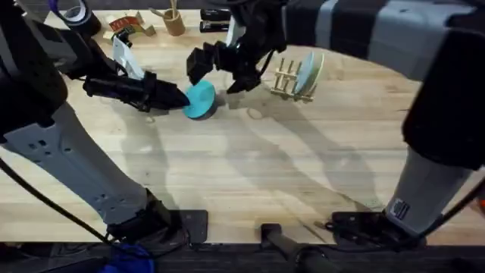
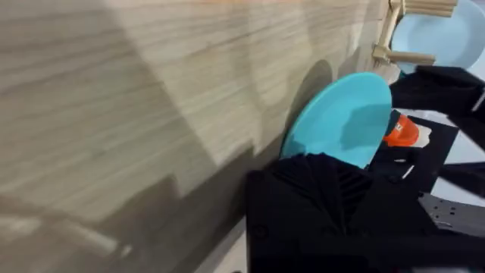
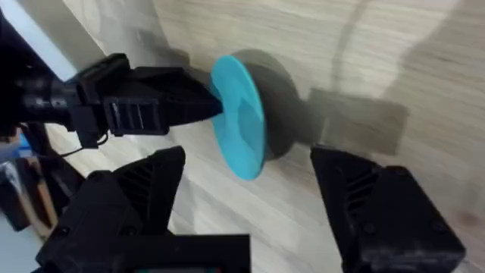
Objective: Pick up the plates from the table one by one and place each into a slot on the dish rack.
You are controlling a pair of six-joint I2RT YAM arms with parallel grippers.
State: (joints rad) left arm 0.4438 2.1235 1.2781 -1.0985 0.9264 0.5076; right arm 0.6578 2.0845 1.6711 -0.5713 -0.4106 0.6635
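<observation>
In the dish rack (image 1: 292,78) two plates (image 1: 309,72) stand; the left claw (image 1: 180,97) grips the turquoise plate (image 1: 201,98), the right claw (image 1: 220,72) gapes empty.

Your left arm (image 1: 68,163) is built of pale grey moulded link covers joined by black joints, with a row of small dark screw holes along its lower link and a thin black cable looping beside it down to a black base clamp (image 1: 163,224). Your right arm (image 1: 420,182) has the same grey-and-black shell, with a small dark marking near its foot and a black base plate. Both wrists end in matt black hardware. Your left gripper (image 1: 170,97) carries tapering black fingers (image 3: 170,106) with ribbed faces. Your right gripper (image 1: 220,72) has broad, blocky black fingers (image 3: 379,205), ribbed on the inner sides.
</observation>
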